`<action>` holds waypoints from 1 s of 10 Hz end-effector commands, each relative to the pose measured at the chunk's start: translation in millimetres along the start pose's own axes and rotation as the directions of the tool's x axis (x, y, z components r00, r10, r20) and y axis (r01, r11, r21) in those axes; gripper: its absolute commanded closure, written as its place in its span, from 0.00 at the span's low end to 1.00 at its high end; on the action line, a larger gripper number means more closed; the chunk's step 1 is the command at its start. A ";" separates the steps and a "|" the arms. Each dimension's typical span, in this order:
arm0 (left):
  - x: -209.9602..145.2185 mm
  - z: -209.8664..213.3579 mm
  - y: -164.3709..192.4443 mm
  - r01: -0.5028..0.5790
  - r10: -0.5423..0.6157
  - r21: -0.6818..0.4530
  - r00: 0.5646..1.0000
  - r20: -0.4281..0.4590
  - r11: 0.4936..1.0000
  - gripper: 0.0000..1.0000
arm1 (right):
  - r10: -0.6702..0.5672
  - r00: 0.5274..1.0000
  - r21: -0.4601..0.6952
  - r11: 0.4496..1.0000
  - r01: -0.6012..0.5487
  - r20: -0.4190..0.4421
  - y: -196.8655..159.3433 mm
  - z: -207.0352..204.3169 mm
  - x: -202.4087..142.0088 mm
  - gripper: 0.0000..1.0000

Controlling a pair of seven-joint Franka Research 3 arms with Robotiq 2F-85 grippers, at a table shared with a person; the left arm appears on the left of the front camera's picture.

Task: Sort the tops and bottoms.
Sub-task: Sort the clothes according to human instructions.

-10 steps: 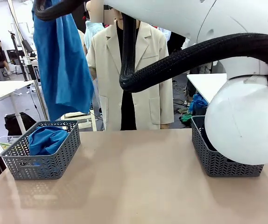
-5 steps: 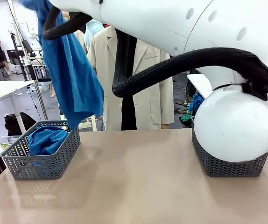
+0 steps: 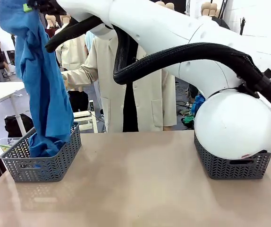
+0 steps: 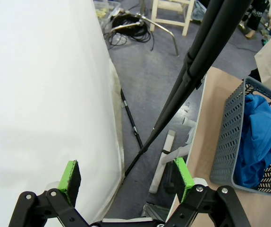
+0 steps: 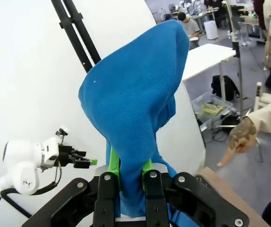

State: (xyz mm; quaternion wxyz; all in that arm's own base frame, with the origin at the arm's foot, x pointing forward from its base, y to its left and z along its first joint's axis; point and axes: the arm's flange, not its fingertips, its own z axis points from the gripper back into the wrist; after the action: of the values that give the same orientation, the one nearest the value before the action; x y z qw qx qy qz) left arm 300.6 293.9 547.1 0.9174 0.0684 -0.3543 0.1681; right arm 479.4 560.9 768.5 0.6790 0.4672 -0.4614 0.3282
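**Blue top hanging over the left basket**

The right gripper [image 5: 126, 182] pinches a soft, knitted cobalt top [image 3: 41, 80]; its hem reaches into the grey lattice basket [image 3: 46, 163]. The left gripper [image 4: 126, 177] is spread wide, holding nothing.

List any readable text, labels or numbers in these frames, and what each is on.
None readable.
Bright blue fabric top held by the right gripper: no print visible.
Grey plastic lattice basket on the left: no label visible.
Grey plastic lattice basket on the right: no label visible.
White robot arm shell: a small reddish mark near its lower edge, too small to read.
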 end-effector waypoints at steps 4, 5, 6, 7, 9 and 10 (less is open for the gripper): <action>-0.5 -0.2 -1.1 -0.019 0.019 0.008 1.000 -0.005 1.000 0.00 | -0.215 0.941 0.119 0.960 0.252 -0.260 -116.5 -280.5 140.6 1.00; -0.5 -0.2 -1.1 -0.019 0.019 0.008 1.000 -0.005 1.000 0.00 | -0.263 0.912 0.099 0.947 0.307 -0.313 -128.4 -305.9 126.0 1.00; -0.5 -0.2 -1.1 -0.019 0.019 0.008 1.000 -0.005 1.000 0.00 | -0.286 0.888 0.028 0.948 0.316 -0.360 -137.7 -326.6 110.0 1.00; -0.5 -0.2 -1.1 -0.019 0.019 0.008 1.000 -0.005 1.000 0.00 | -0.316 0.860 -0.032 0.943 0.332 -0.400 -146.5 -342.7 91.2 1.00; -0.5 -0.2 -1.1 -0.019 0.019 0.008 1.000 -0.005 1.000 0.00 | -0.287 0.887 0.021 0.949 0.315 -0.361 -72.8 -59.9 -102.2 1.00; -0.5 -0.2 -1.1 -0.019 0.019 0.008 1.000 -0.005 1.000 0.00 | -0.287 0.887 0.021 0.949 0.315 -0.361 -72.8 -59.9 -102.2 1.00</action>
State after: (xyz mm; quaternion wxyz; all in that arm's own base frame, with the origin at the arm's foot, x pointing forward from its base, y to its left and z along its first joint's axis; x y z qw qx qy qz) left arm 300.7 293.9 547.0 0.9174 0.0684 -0.3541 0.1681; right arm 530.3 594.5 622.8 0.7937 0.4733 -0.2295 0.3055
